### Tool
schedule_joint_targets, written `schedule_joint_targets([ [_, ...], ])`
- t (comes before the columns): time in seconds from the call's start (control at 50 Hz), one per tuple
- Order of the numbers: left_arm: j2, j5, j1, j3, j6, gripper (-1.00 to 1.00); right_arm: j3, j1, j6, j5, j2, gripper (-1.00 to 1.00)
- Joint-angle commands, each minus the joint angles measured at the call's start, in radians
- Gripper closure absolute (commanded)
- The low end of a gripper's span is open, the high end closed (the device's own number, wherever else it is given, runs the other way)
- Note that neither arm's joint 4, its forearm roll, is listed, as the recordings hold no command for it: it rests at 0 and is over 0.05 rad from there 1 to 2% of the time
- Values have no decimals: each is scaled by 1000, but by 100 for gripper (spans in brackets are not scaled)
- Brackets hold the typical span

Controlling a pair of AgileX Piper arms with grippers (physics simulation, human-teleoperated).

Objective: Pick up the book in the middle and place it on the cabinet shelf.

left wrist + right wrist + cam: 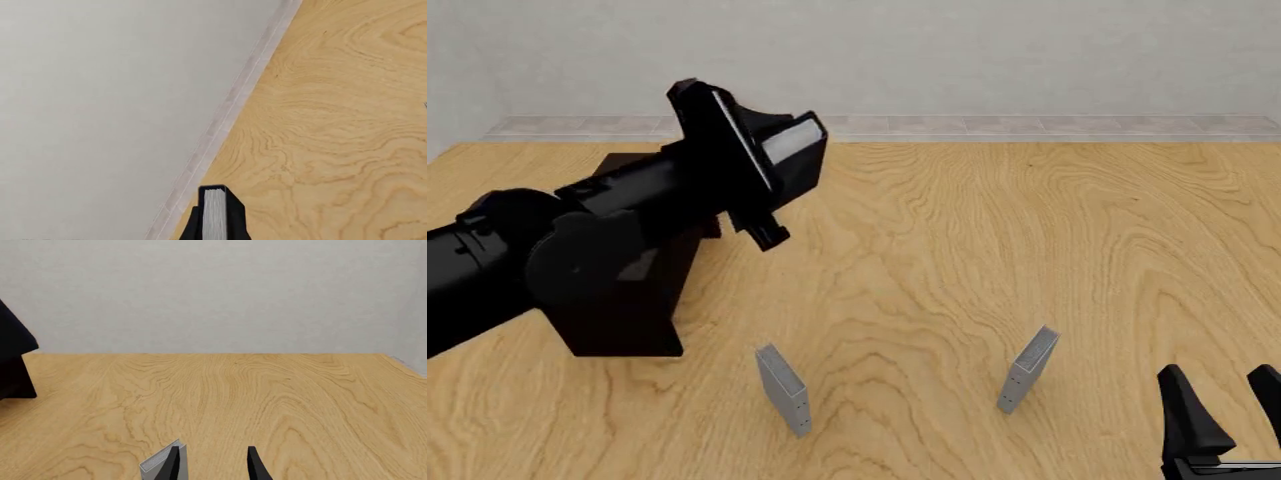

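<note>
The cabinet shelf (pixel 627 320), a long dark-brown block, serves as the landmark: it sits on the left part of the wooden bench (pixel 988 250), largely hidden by the left arm in the front view. The left end effector (pixel 754 160) is clamped on the book (pixel 790 150), its black covers pinched from both sides with the white page edge showing between the fingers in the left wrist view (pixel 215 215). The book hangs in the air above and just beyond the cabinet's far end, tilted, presumably carried high so it clears the flat top before being set down. To the right of the cabinet, two thin grey books stand upright on the bench, the nearer one (pixel 783 388) close to the cabinet and the other (pixel 1028 370) well apart from it; the gap between them is where a middle book would fit. Farthest right of the cabinet, the right end effector (pixel 1225 420) hovers low with its fingers spread and holding nothing, apparently parked out of the way.
</note>
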State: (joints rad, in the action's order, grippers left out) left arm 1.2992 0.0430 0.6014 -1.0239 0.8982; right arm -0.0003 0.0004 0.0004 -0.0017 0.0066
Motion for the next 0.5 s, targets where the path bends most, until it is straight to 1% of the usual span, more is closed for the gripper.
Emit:
schedule_joint_targets([
  [0.02, -45, 47, -30, 1, 71, 100, 0, 0, 0, 0, 0, -100],
  [0.24, -72, 58, -48, -14, 106, 100, 0, 0, 0, 0, 0, -100],
  [0.28, -74, 78, -58, -5, 130, 100, 0, 0, 0, 0, 0, -100],
  [0.3, -74, 69, -59, -9, 127, 100, 0, 0, 0, 0, 0, -100],
  [0.34, -77, 92, -67, 4, 151, 100, 0, 0, 0, 0, 0, -100],
  [0.36, -75, 90, -67, 6, 152, 100, 0, 0, 0, 0, 0, -100],
  [0.4, -64, 124, -75, 33, 187, 100, 0, 0, 0, 0, 0, -100],
  [0.42, -66, 113, -74, 23, 169, 100, 0, 0, 0, 0, 0, -100],
  [0.46, -65, 125, -80, 27, 184, 100, 0, 0, 0, 0, 0, -100],
  [0.5, -72, 117, -82, 16, 178, 100, 0, 0, 0, 0, 0, -100],
])
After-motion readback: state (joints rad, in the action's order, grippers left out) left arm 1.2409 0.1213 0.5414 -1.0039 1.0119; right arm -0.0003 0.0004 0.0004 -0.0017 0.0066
